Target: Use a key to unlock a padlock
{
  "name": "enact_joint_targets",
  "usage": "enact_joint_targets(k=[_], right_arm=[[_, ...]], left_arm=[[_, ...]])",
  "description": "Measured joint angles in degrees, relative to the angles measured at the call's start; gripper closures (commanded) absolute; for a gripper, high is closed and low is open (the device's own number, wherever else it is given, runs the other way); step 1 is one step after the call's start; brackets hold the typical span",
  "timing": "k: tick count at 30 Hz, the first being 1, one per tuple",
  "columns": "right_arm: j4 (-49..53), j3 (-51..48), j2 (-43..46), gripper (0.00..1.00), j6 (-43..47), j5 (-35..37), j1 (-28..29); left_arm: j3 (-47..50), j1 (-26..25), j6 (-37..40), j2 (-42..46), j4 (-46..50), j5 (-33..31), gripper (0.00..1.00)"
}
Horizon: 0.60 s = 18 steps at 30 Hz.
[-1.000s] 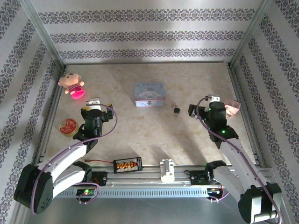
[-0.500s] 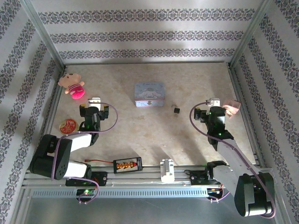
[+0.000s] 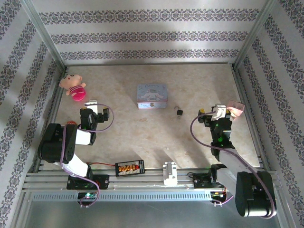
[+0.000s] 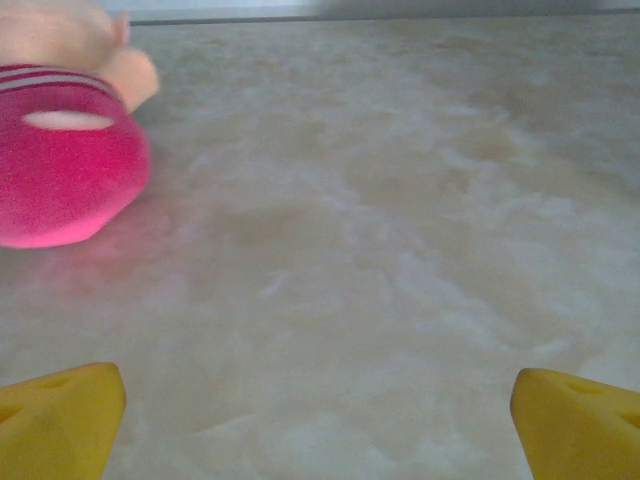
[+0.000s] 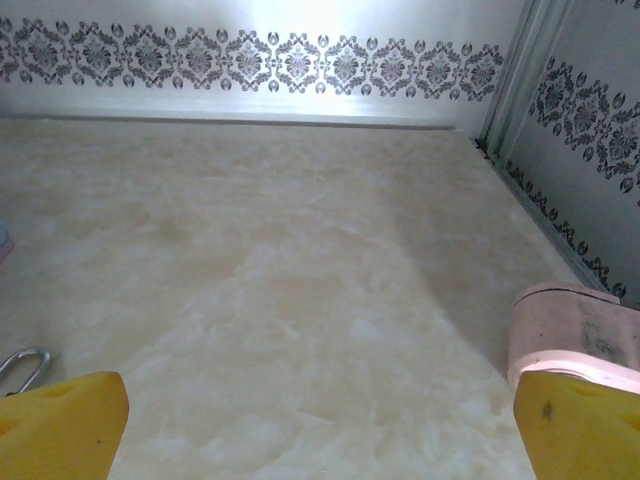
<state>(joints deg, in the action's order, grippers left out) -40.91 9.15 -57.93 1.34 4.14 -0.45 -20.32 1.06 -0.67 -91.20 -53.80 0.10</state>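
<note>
The padlock (image 3: 179, 112) is a tiny dark block lying on the table right of the pale blue tin (image 3: 152, 96). A small silvery piece (image 3: 176, 106) lies just behind it; it is too small to tell if it is the key. A small metal loop (image 5: 25, 365) shows at the left edge of the right wrist view. My right gripper (image 3: 217, 113) (image 5: 320, 430) is open and empty, well to the right of the padlock. My left gripper (image 3: 92, 108) (image 4: 320, 430) is open and empty over bare table at the left, far from the padlock.
A pink plush doll (image 3: 72, 86) (image 4: 60, 180) lies ahead-left of the left gripper. A pink block (image 3: 236, 108) (image 5: 575, 325) sits just beside the right gripper's right finger. A battery checker (image 3: 129, 167) lies on the near rail. Patterned walls enclose the table.
Both arms have lowered their grippers toward the table. The left arm now covers the red round disc. Padlock and tin have not moved.
</note>
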Motion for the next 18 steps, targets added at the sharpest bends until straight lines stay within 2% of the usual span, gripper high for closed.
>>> enact_joint_targets(k=[6,12,18], right_arm=[[-10.40,-0.17,-12.63,0.02,-2.45,-3.43,-1.68],[-17.20,5.79,-28.57,0.02,-4.63,-8.22,-2.10],[-16.37,8.92,-30.36,0.02,-4.87,-10.73,-2.36]], left_arm=[[-0.83,0.46,0.28,0.00,0.00,6.23,0.01],[-0.83,0.48,0.39,0.00,-0.02,7.04,0.01],[-0.83,0.48,0.35,0.00,-0.02,6.47,0.01]])
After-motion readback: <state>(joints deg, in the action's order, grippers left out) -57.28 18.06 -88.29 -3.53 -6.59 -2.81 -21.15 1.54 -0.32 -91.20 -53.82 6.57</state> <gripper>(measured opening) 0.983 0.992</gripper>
